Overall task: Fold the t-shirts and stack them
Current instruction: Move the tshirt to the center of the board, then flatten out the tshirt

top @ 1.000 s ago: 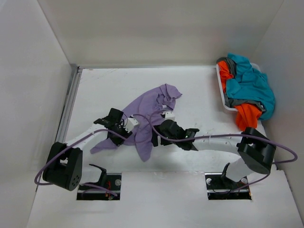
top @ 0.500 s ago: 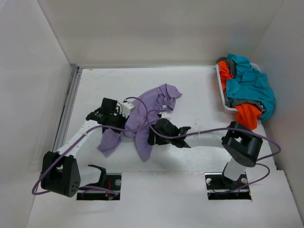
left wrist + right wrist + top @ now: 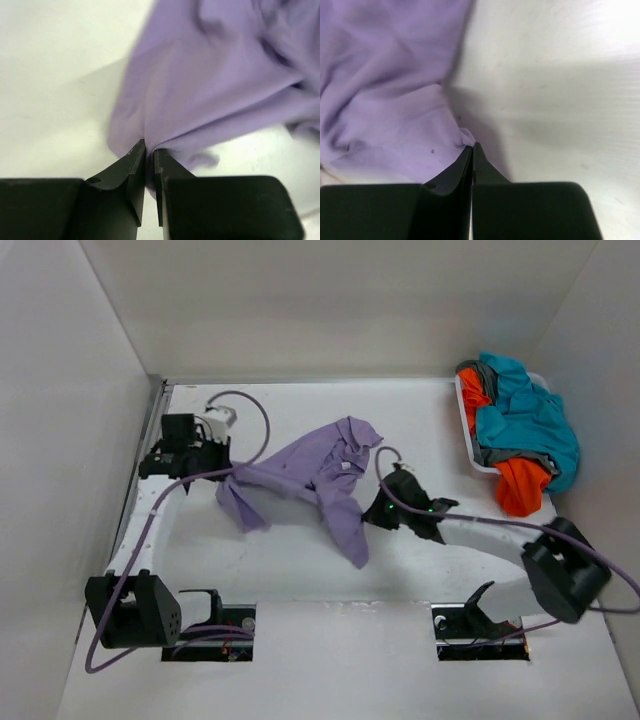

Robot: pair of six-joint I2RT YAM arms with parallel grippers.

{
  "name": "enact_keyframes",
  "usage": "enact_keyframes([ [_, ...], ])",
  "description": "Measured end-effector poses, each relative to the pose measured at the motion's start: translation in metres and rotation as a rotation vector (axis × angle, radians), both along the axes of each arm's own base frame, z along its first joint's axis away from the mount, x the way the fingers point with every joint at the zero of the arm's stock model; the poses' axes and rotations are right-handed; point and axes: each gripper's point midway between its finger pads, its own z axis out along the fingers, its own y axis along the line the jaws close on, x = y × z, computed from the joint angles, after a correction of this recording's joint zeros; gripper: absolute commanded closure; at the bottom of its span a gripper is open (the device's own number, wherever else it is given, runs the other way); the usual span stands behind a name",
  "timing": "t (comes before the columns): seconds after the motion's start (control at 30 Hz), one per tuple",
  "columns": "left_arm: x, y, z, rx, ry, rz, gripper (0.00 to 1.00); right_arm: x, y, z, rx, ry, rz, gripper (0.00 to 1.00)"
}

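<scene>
The lavender t-shirt is being held over the middle of the table by both arms at once, and it is being shown neither flat nor folded. One edge of it is being pinched by the left gripper, whose jaws are being pressed together on a thin fold of the cloth with almost no gap between them; this gripper is being held toward the far left part of the table. Another edge is being pinched in the same way by the right gripper, closed tightly on a small tip of cloth, nearer to the middle right. The two grips are being held well apart, most probably so that the cloth is being drawn out between them and its wrinkles opened before it is laid flat for folding. A short flap is being left loose below the left grip and a longer tail beside the right grip, both pointing toward the near edge. This suggests that the pinched points are not matching corners, so the shirt may not be spreading evenly. How much of the cloth is touching the table cannot be told. The teal t-shirt, the orange t-shirt and the dark grey t-shirt are being left heaped in the white basket at the far right corner, partly hanging over its rim, apparently waiting for their turn. The task is judged to be at its beginning, as no shirt is yet folded or stacked.
</scene>
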Motion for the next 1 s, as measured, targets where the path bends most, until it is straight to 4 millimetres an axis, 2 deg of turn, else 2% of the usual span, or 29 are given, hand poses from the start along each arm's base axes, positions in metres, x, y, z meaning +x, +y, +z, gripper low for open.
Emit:
enact_keyframes([
  [0.03,0.008,0.009,0.011,-0.01,-0.026,0.031,0.92,0.005,-0.016,0.012,0.019,-0.019,-0.052,1.0],
  [0.1,0.021,0.025,0.028,-0.011,-0.071,0.082,0.91,0.011,-0.035,0.033,0.043,-0.061,-0.109,0.99],
  [0.17,0.033,0.039,0.037,-0.006,-0.099,0.118,0.9,0.009,-0.05,0.041,0.033,-0.074,-0.142,0.96],
  [0.23,0.041,0.046,0.036,0.0,-0.098,0.136,0.87,0.004,-0.066,0.035,-0.004,-0.053,-0.172,0.9],
  [0.3,0.043,0.046,0.029,0.005,-0.078,0.132,0.85,0.0,-0.086,0.022,-0.056,-0.018,-0.213,0.79],
  [0.33,0.044,0.046,0.024,0.008,-0.064,0.129,0.85,-0.001,-0.101,0.016,-0.087,0.001,-0.247,0.76],
  [0.47,0.05,0.049,0.005,0.029,-0.014,0.125,0.85,0.002,-0.134,0.006,-0.167,0.024,-0.321,0.73],
  [0.53,0.06,0.053,0.002,0.04,-0.007,0.138,0.85,0.002,-0.144,0.007,-0.208,0.018,-0.324,0.72],
  [0.6,0.075,0.062,0.005,0.047,-0.019,0.165,0.79,0.002,-0.15,0.011,-0.249,0.002,-0.315,0.69],
  [0.7,0.102,0.075,0.016,0.043,-0.062,0.215,0.62,0.009,-0.143,0.029,-0.291,-0.067,-0.255,0.63],
  [0.8,0.117,0.083,0.021,0.04,-0.087,0.252,0.57,0.008,-0.107,0.054,-0.3,-0.169,-0.098,0.52],
  [0.87,0.113,0.083,0.016,0.041,-0.066,0.248,0.53,-0.003,-0.076,0.067,-0.291,-0.222,0.027,0.44],
  [0.93,0.101,0.075,0.013,0.05,-0.065,0.192,0.48,-0.02,-0.049,0.071,-0.288,-0.247,0.142,0.39],
  [1.0,0.07,0.057,0.005,0.079,-0.051,0.089,0.42,-0.037,-0.034,0.062,-0.303,-0.236,0.22,0.37],
])
